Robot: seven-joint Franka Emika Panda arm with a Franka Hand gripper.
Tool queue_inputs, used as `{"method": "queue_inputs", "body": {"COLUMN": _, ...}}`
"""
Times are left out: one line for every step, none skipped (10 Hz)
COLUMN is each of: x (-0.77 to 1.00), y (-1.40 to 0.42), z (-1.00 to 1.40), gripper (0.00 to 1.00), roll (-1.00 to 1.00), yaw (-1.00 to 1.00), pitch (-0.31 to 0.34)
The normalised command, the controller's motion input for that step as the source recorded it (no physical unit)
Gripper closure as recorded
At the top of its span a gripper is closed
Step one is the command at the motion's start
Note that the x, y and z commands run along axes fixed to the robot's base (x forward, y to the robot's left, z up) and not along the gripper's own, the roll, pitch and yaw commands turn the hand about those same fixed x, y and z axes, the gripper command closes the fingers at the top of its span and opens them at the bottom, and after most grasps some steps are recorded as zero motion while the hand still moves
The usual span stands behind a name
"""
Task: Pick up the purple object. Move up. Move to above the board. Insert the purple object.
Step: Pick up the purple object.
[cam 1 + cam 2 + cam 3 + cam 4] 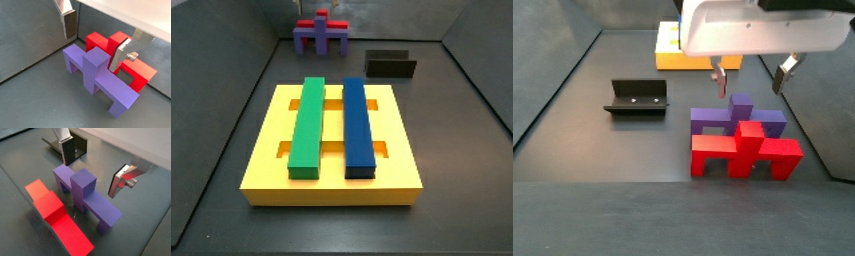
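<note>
The purple object point(97, 75) point(83, 193) stands on the grey floor, stem upward, with the red piece right beside it. My gripper point(95, 42) point(93, 168) is open, hanging just above the purple object with one silver finger point(69, 25) on each side of the stem and nothing between them. In a side view the gripper point(752, 78) hovers over the purple object point(738, 115). The board point(265, 170) is a yellow slab carrying a green bar point(307, 125) and a blue bar point(358, 125); the purple object point(322, 38) lies beyond its far end.
A red piece point(747, 155) point(57, 218) of like shape stands close to the purple one. The fixture point(636, 98) point(390, 64), a black bracket, stands a short way off. Dark walls enclose the floor; a dark wall edge point(133, 15) runs close behind the pieces.
</note>
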Motion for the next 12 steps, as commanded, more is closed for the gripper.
{"method": "queue_inputs", "body": {"x": 0.0, "y": 0.11, "z": -0.25, "gripper": 0.0, "roll": 0.0, "yaw": -0.19, "pitch": 0.0}}
{"method": "queue_inputs", "body": {"x": 0.0, "y": 0.05, "z": -0.19, "gripper": 0.0, "roll": -0.01, "yaw": -0.13, "pitch": 0.0}}
{"method": "queue_inputs", "body": {"x": 0.01, "y": 0.03, "z": -0.18, "gripper": 0.0, "roll": 0.0, "yaw": -0.09, "pitch": 0.0}}
{"method": "queue_inputs", "body": {"x": 0.0, "y": 0.03, "z": -0.21, "gripper": 0.0, "roll": 0.0, "yaw": -0.1, "pitch": 0.0}}
{"method": "queue_inputs", "body": {"x": 0.0, "y": 0.01, "z": -0.22, "gripper": 0.0, "roll": 0.0, "yaw": -0.17, "pitch": 0.0}}
{"method": "queue_inputs", "body": {"x": 0.0, "y": 0.03, "z": -0.19, "gripper": 0.0, "roll": 0.0, "yaw": -0.22, "pitch": 0.0}}
{"method": "queue_inputs", "body": {"x": 0.0, "y": 0.01, "z": -0.17, "gripper": 0.0, "roll": 0.0, "yaw": -0.14, "pitch": 0.0}}
{"method": "queue_inputs", "body": {"x": 0.03, "y": 0.0, "z": -0.11, "gripper": 0.0, "roll": 0.0, "yaw": -0.09, "pitch": 0.0}}
{"method": "queue_inputs", "body": {"x": 0.0, "y": 0.0, "z": -0.03, "gripper": 0.0, "roll": 0.0, "yaw": -0.01, "pitch": 0.006}}
{"method": "queue_inputs", "body": {"x": 0.0, "y": 0.0, "z": -0.02, "gripper": 0.0, "roll": 0.0, "yaw": 0.0, "pitch": 0.0}}
{"method": "queue_inputs", "body": {"x": 0.0, "y": 0.0, "z": 0.0, "gripper": 0.0, "roll": 0.0, "yaw": 0.0, "pitch": 0.0}}
{"method": "queue_inputs", "body": {"x": 0.0, "y": 0.0, "z": 0.0, "gripper": 1.0, "roll": 0.0, "yaw": 0.0, "pitch": 0.0}}
